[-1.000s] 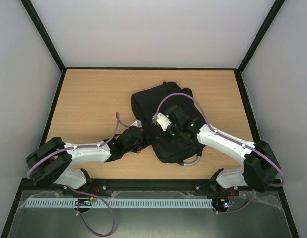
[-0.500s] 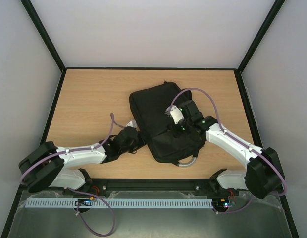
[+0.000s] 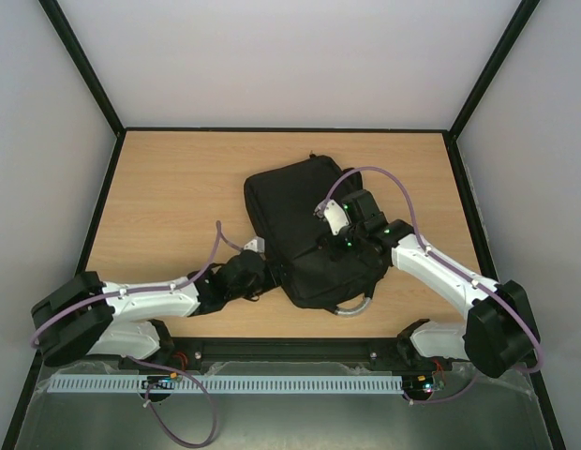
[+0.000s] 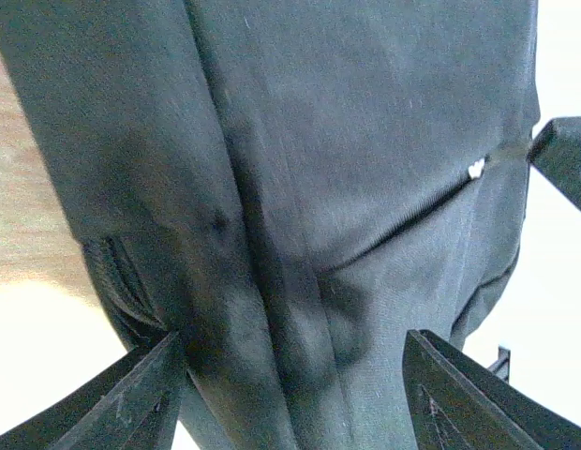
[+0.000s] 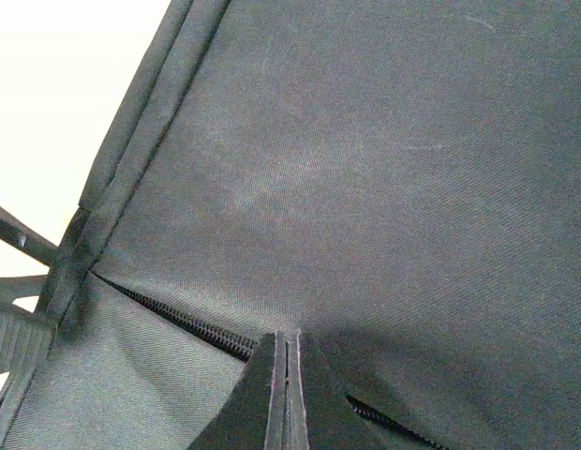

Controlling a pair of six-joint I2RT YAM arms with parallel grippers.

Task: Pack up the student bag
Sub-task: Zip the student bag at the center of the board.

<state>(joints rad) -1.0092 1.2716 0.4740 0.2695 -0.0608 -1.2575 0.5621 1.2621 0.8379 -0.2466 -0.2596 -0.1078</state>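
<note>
The student bag [image 3: 289, 202] is a large black backpack lying flat in the middle of the table, its grey handle [image 3: 357, 306] toward the near edge. At the bag's near-left edge my left gripper [image 3: 260, 273] stands open. In the left wrist view its fingers [image 4: 136, 398] flank a fold of the bag's fabric [image 4: 300, 187] without pinching it. Over the bag's right half my right gripper [image 3: 341, 246] is shut. In the right wrist view its tips [image 5: 287, 339] press on the zip line [image 5: 178, 321] of the bag; nothing shows between them.
The wooden table [image 3: 169, 192] is boxed in by white walls and a black frame [image 3: 103, 202]. Purple cables loop above both arms. Bare wood lies left, behind and right of the bag.
My left gripper has opened and let go of the bag's edge. The right gripper moved up and right across the bag in the first half second, then held, and the bag shifted slightly left.
</note>
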